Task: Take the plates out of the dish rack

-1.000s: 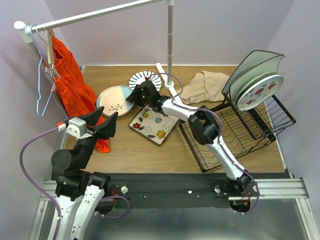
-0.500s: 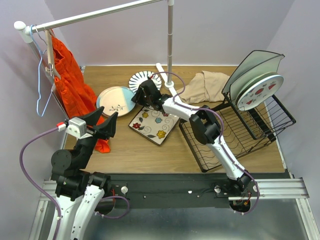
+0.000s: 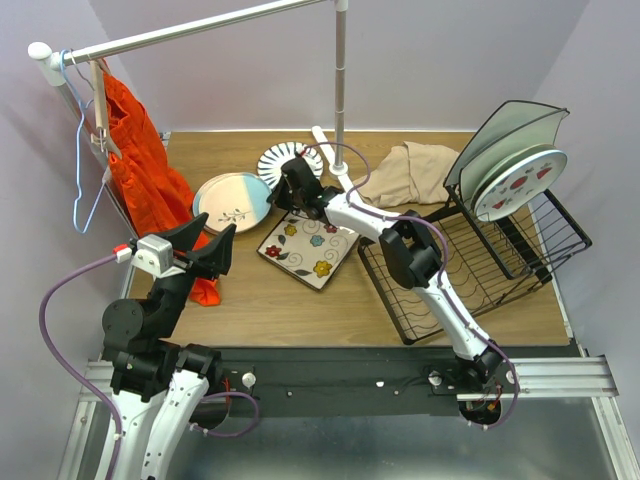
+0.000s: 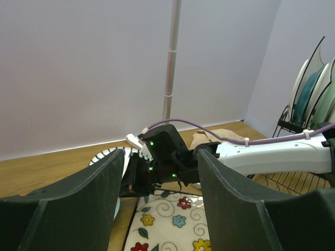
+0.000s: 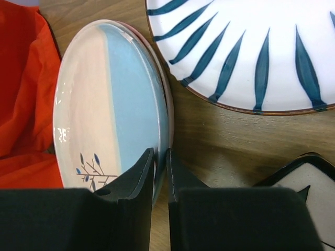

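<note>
Right up at the pink-and-blue plate [image 5: 104, 104] lying just left of my right gripper [image 5: 159, 157], jaws nearly together on its rim; next plates [image 3: 520, 180] stand on edge in the dish rack [image 3: 470, 270], well apart to the right, my arm nearer.

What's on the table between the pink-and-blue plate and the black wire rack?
The square floral plate lies between the pink-and-blue plate and the dish rack; the top view shows it.

Orange garment [image 3: 140, 160] — beige cloth [image 3: 415, 172]
</note>
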Available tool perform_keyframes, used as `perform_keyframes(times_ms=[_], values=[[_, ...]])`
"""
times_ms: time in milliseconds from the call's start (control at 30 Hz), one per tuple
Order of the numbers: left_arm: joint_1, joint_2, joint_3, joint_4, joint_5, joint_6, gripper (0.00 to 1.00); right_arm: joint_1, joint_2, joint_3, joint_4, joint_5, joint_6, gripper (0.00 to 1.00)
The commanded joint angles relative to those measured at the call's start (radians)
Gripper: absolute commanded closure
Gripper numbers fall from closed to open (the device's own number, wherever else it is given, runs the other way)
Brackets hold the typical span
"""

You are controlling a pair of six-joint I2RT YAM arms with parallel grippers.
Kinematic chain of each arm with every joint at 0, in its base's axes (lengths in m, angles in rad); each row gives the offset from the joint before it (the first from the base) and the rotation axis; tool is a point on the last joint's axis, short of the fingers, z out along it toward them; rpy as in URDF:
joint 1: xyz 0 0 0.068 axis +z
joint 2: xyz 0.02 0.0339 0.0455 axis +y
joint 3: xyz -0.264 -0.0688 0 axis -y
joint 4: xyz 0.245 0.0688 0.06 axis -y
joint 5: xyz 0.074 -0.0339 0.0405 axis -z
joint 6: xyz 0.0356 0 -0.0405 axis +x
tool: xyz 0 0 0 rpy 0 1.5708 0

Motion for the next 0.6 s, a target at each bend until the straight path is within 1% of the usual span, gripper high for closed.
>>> perform_keyframes(times_ms=[0, 133, 567], values=[[-0.002, -0.006, -0.005, 0.005, -0.001, -0.003, 0.33, 0.001, 0.011, 0.081, 0.007, -0.005, 0.012, 0.81], [-0.002, -0.005, -0.007, 0.008, 0.002, -0.003, 0.33, 0.001, 0.04, 0.118, 0.008, -0.016, 0.037, 0.85], [-0.002, 0.003, -0.005, 0.01, 0.013, -0.003, 0.33, 0.001, 0.1, 0.182, 0.008, -0.028, 0.06, 0.87]])
